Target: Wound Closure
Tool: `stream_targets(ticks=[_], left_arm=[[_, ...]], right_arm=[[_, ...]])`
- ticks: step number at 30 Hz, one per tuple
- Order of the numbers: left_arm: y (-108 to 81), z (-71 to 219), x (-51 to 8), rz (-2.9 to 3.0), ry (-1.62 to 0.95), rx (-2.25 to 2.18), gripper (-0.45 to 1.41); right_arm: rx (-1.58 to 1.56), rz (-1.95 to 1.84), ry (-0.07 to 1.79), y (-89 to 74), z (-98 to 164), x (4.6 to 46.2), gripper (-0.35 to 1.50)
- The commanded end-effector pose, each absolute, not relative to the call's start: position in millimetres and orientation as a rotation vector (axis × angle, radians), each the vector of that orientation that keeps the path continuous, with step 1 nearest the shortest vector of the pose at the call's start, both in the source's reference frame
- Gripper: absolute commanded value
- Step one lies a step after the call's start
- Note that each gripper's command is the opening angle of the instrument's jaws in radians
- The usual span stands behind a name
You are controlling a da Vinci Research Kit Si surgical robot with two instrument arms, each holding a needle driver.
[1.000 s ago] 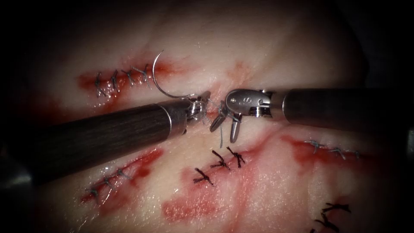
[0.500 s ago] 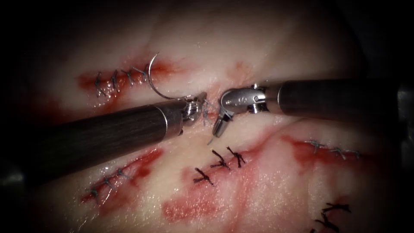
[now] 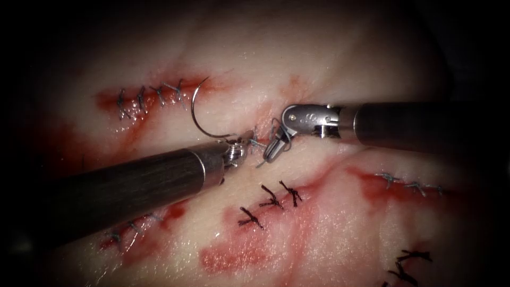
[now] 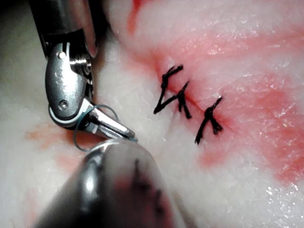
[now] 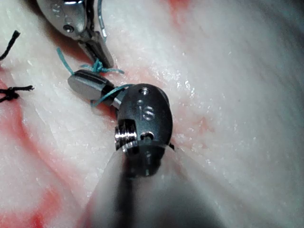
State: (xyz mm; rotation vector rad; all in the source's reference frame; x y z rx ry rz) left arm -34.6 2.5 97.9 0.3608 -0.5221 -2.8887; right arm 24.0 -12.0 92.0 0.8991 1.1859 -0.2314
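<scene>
My left tool (image 3: 246,138) comes in from the lower left, jaws shut on the curved needle (image 3: 194,109) near its tail end. The needle arcs up and to the left, free of the tissue (image 3: 329,58). My right tool (image 3: 271,154) comes in from the right with its jaws pointing down and left, shut on the short tail of the teal thread (image 3: 260,163). A loop of thread (image 4: 97,110) lies around those jaws (image 5: 88,83). Between the two tools a small knot (image 5: 97,66) sits on the cut (image 3: 258,139). The left tool's jaws (image 5: 102,52) stand just beside that knot.
Finished rows of grey stitches lie at the upper left (image 3: 149,96), lower left (image 3: 130,226) and right (image 3: 409,184). Black stitches (image 3: 271,199) sit just below the tools, with more at the lower right (image 3: 406,264). Red fluid (image 3: 239,256) stains the tissue below.
The right tool's jaws, open around the thread tail a second ago, have closed on it and lifted slightly. The left tool has shifted down, swinging the needle with it.
</scene>
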Motion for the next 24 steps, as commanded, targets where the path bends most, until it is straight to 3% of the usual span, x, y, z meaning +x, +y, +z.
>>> stream_targets(ticks=[1, 24], left_arm=[[2.6, 98, -35.1, -2.888, -0.526, 0.357, -0.45], [-12.0, 88, -33.2, -2.865, -0.497, 0.332, -0.45]], right_arm=[[0.878, -0.194, 1.204, -10.9, 93, 24.4, -0.35], [0.785, -0.035, 1.152, -5.9, 95, 21.8, -0.35]])
